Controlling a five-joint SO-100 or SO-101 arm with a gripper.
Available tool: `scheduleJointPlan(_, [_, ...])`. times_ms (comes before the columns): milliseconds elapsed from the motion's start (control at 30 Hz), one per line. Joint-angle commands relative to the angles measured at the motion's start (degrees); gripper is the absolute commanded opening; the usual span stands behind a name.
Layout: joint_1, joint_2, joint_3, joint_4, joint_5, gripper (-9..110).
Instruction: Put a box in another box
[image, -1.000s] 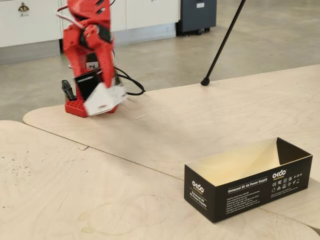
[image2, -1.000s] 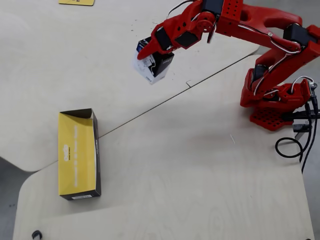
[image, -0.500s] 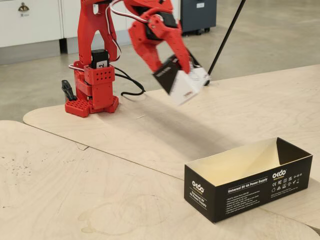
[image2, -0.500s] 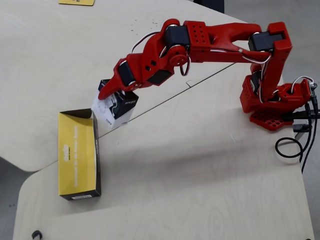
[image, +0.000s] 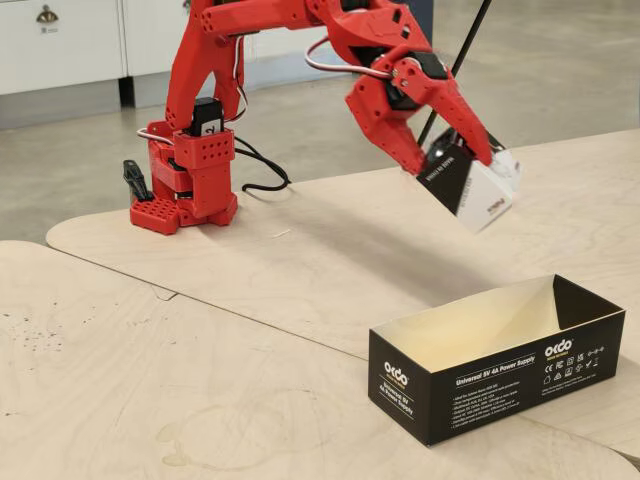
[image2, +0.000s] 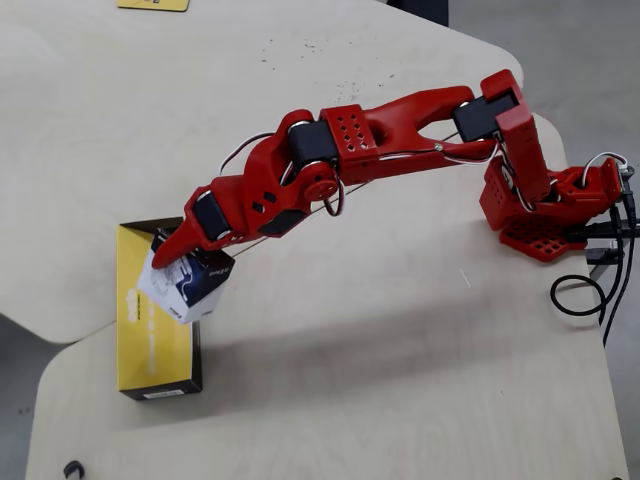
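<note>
The small black-and-white box (image: 470, 184) (image2: 187, 287) hangs in the air, tilted, with my red gripper (image: 478, 168) (image2: 172, 265) shut on it. The long black box (image: 497, 358) with a pale inside and "Universal 5V 4A Power Supply" print lies open on the table at the front right in the fixed view. In the overhead view the long box (image2: 150, 345) shows a yellow inside, and the small box overlaps its upper right edge from above. In the fixed view the small box is well above and behind the long box.
My red arm base (image: 185, 190) (image2: 550, 210) is fixed on the wooden table (image: 200, 330), with black cables (image2: 590, 290) beside it. A black tripod leg (image: 440, 90) stands behind the table. A seam between table panels (image2: 400, 160) runs diagonally.
The arm has stretched out from its base, carrying the small box toward the long box; in the overhead view it went down and left until it hangs over the long box's edge.
</note>
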Motion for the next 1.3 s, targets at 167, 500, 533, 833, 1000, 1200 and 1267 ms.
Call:
scheduleJointPlan(167, [0.18,-4.57,-4.39,-9.49,-4.31,10])
scheduleJointPlan(500, [0.79,-5.8,-2.37,-13.27,-7.73,10])
scheduleJointPlan(533, [0.79,-5.63,-2.2,-13.18,-7.73,12])
scheduleJointPlan(833, [0.88,-4.39,-0.35,-13.01,-5.63,31])
scheduleJointPlan(1000, [1.05,-3.34,2.02,-12.83,-5.45,41])
scheduleJointPlan(1200, [1.23,-0.79,3.25,-11.07,-5.98,45])
scheduleJointPlan(1267, [1.23,0.97,3.25,-9.32,-7.38,45])
